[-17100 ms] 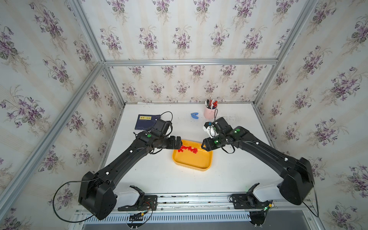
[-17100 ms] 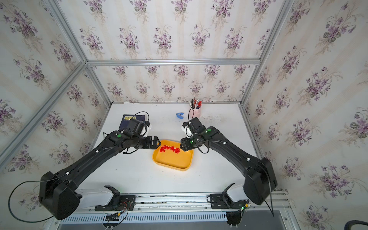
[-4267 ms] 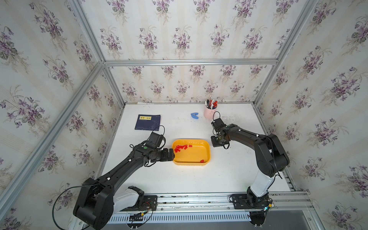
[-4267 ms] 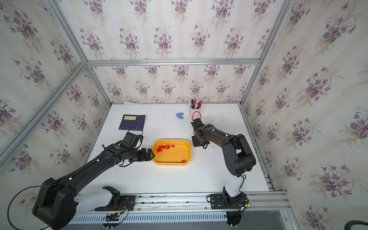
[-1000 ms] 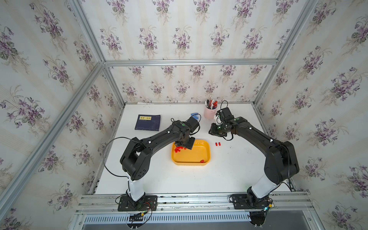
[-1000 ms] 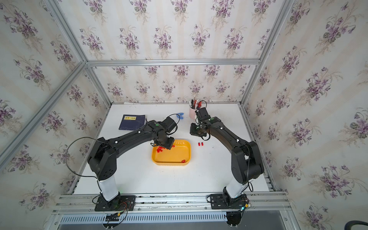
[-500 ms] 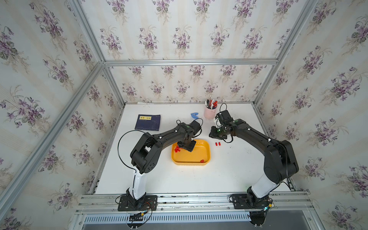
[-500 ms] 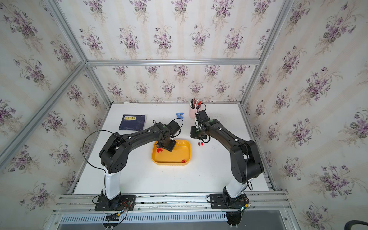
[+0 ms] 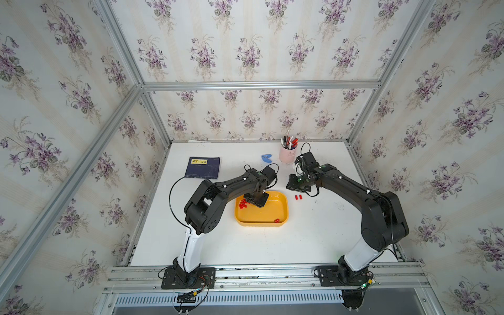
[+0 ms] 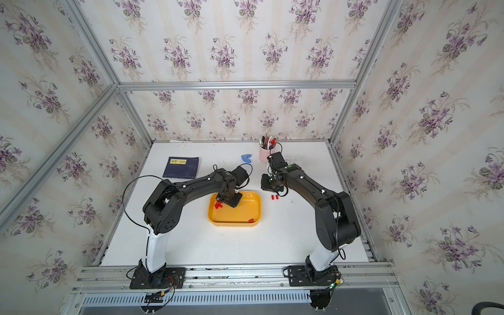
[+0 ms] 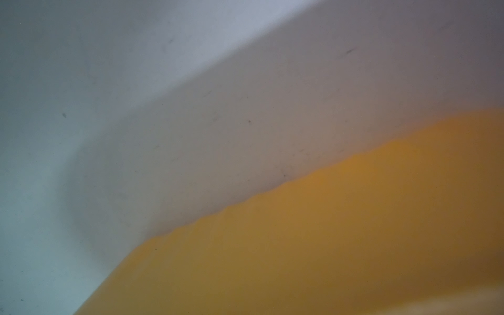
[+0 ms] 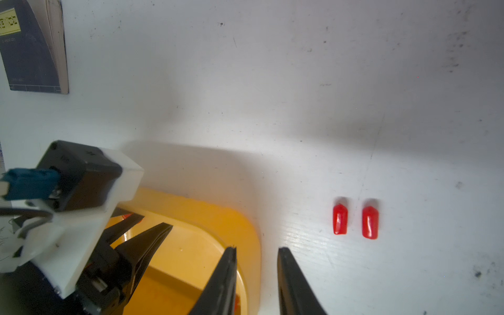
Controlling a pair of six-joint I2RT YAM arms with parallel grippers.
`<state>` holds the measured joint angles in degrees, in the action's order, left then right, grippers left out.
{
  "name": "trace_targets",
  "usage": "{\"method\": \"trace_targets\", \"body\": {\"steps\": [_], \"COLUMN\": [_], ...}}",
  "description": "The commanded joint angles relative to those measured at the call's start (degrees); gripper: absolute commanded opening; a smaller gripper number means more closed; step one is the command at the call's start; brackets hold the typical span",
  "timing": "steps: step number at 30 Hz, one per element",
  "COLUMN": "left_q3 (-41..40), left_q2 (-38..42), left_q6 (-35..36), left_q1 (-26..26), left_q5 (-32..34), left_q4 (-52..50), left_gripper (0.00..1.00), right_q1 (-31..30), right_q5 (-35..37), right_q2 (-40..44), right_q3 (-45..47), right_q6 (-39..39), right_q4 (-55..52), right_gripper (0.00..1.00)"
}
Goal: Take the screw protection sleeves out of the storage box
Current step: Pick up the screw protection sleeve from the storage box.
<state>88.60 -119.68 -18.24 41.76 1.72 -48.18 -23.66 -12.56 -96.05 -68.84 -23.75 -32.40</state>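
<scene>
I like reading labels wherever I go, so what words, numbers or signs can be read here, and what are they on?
On the dark blue booklet, the yellow label: dark print, too small to read in both top views, blurred and cut off in the right wrist view.
Under that label, the pale print on the cover: too blurred to read.
No other writing shows.

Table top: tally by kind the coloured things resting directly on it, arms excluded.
Small bright red plastic sleeves outside the tray: 2
Shallow yellow-orange plastic tray: 1
Dark blue booklet with yellow label: 1
Small blue curved plastic piece: 1
Pink cylindrical cup: 1
Total: 6
</scene>
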Motion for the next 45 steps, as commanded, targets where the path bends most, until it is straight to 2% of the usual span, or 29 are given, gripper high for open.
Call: {"method": "trace_targets", "body": {"steps": [1,8,17,26,32,37,45], "left_q3": [0.3,0.7,0.1,-1.6,-3.9,-6.9,-14.3], "left_q2": [-0.4,-1.8,-1.7,3.5,12.1,19.6,29.5], "left_q6": [0.7,0.7,0.5,-1.0,-4.8,-8.1,-8.5], "left_q1": [0.0,0.0,0.0,0.0,-0.2,-4.0,-14.5], "left_q5": [1.4,2.5,3.9,2.1,1.2,-1.6,-1.2], "left_q4": [-0.5,-0.8,-0.3,-1.3,-3.5,-6.3,-8.0], "left_gripper": [0.38,0.27,0.20,0.18,0.18,0.17,0.20], "right_q1": [0.0,-0.1,-0.1,-0.1,-0.1,-0.1,-0.1], "right_q5": [1.2,1.5,0.9,0.4,0.6,0.9,1.1], "right_q2": [-0.2,0.0,0.1,0.1,0.2,0.2,-0.4], "right_q3": [-0.1,0.5,1.5,1.9,2.1,1.7,1.6], "right_q6": [0.9,1.1,1.0,1.1,1.2,1.5,1.9], "right_q4": [0.4,0.4,0.9,1.3,1.3,1.1,1.2], "right_gripper": [0.30,0.30,0.30,0.30,0.29,0.29,0.29]}}
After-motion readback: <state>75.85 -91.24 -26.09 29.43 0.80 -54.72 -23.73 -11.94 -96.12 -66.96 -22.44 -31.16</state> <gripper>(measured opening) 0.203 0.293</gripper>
